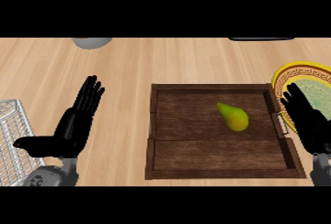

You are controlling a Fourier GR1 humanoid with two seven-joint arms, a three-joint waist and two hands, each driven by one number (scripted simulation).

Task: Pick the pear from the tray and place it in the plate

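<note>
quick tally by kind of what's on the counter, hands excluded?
pear: 1
tray: 1
plate: 1
wire basket: 1
grey object cut off at the far edge: 1
dark object cut off at the far edge: 1
Total: 6

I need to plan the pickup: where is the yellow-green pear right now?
In the head view, the yellow-green pear lies inside the dark wooden tray, right of its centre, untouched, with the open right hand just beyond the tray's right edge before the yellow-rimmed plate.

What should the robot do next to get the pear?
Probably swing the right hand leftward over the pear. The pear lies untouched in the wooden tray, and that open hand sits closest, at the tray's right edge beside the plate.
</note>
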